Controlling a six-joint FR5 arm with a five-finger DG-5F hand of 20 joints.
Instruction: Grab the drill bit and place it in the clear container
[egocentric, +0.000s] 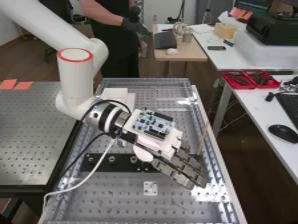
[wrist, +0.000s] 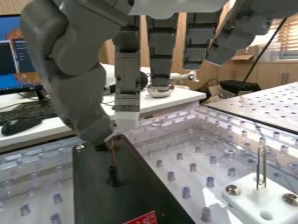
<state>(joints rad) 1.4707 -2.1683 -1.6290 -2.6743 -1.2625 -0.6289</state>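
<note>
Apparently, the slim brown piece (wrist: 114, 156) rising from a dark base on the black plate (wrist: 96, 172) is the drill bit, just beside the thumb tip. The hand (egocentric: 178, 167) is spread, its fingers straight. A white block (wrist: 255, 201) with upright metal prongs (wrist: 261, 160) stands beside the plate, an obstacle on the perforated board (egocentric: 113, 200). Red trays (egocentric: 249, 80) and a mouse (egocentric: 283, 132) lie on the side table (egocentric: 263, 115), well apart.

The arm (egocentric: 78, 82) slants down to the hand (egocentric: 176, 167), fingers (wrist: 162, 55) nearly straight.
</note>
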